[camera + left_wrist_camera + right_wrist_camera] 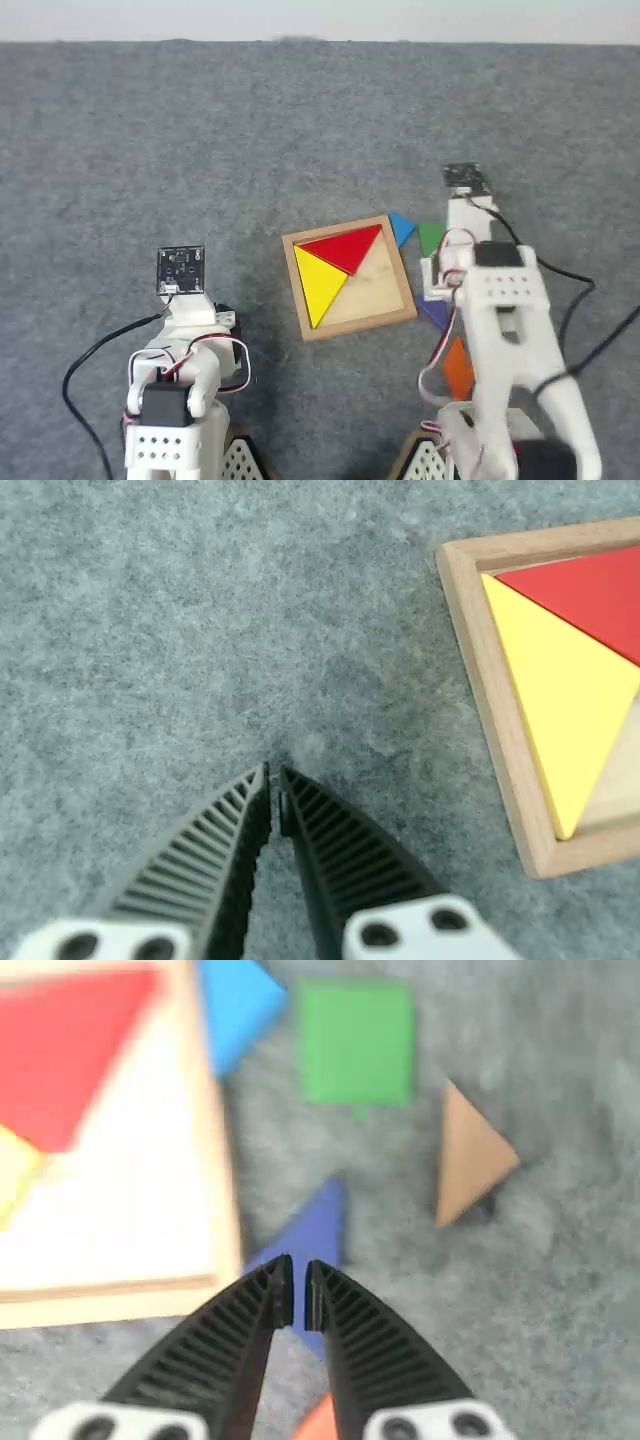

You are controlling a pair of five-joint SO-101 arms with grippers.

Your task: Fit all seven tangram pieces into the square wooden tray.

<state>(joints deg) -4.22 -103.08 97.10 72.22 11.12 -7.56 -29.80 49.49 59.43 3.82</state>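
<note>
The square wooden tray (405, 300) lies mid-table and holds a red triangle (345, 248) and a yellow triangle (318, 283). To its right, on the carpet, lie a light blue piece (401, 228), a green square (431, 238), a dark blue triangle (435, 312) and an orange piece (458, 368). In the right wrist view my right gripper (297, 1282) is shut and empty, low over the dark blue triangle (310, 1228), with the green square (357, 1042) and a tan triangle (468, 1155) beyond. My left gripper (275, 776) is shut over bare carpet, left of the tray (500, 710).
Grey carpet covers the whole table. The right arm's body (505, 330) hangs over the loose pieces and hides part of them in the high view. Open carpet stretches behind and to the left of the tray.
</note>
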